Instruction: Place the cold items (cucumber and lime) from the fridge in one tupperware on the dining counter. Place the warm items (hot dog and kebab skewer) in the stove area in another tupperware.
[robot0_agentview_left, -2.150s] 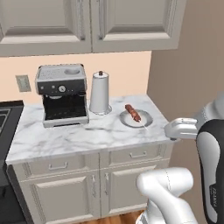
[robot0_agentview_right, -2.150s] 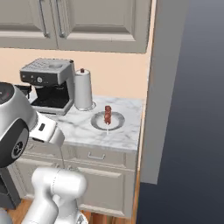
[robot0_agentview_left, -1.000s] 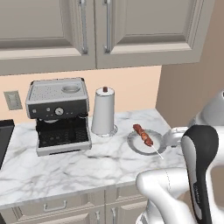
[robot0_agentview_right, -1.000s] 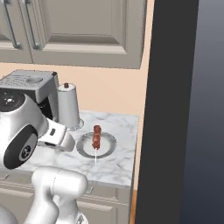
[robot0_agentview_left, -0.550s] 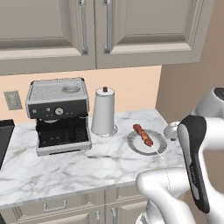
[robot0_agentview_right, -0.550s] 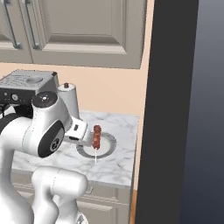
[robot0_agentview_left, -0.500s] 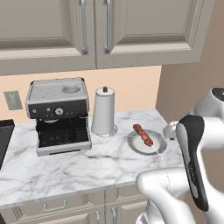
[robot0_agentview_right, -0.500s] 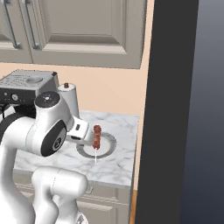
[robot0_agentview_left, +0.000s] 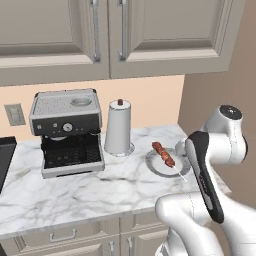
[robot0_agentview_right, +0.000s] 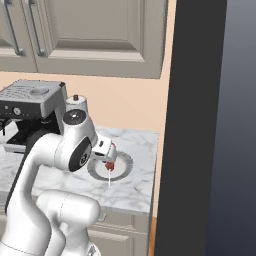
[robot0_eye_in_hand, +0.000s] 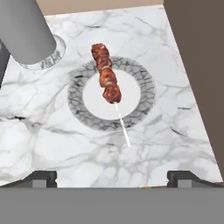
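Note:
The kebab skewer (robot0_eye_in_hand: 106, 78), reddish-brown meat chunks on a thin pale stick, lies across a round white plate (robot0_eye_in_hand: 81, 100) with a grey patterned rim. The plate rests on the white marble top (robot0_agentview_left: 75, 190) of the stove area, near its right end. In the left base view the kebab skewer (robot0_agentview_left: 163, 154) lies on the plate (robot0_agentview_left: 152, 165) just left of my arm. My gripper (robot0_eye_in_hand: 112, 177) hangs open above the plate's near side, its fingertips (robot0_eye_in_hand: 41, 177) wide apart with nothing between them. In the right base view the hand (robot0_agentview_right: 104, 150) covers part of the kebab skewer (robot0_agentview_right: 109, 166).
A paper towel roll (robot0_agentview_left: 119, 127) stands just left of the plate, and a steel coffee machine (robot0_agentview_left: 65, 130) stands further left. A brown wall (robot0_agentview_left: 215, 85) closes the counter's right end. Cream cabinets (robot0_agentview_left: 115, 35) hang overhead. A dark tall panel (robot0_agentview_right: 195, 125) rises on the right.
The base drove closer to the counter early on, so the whole picture shifted. Over the last second my arm swung up and over the plate. The kebab skewer has not moved.

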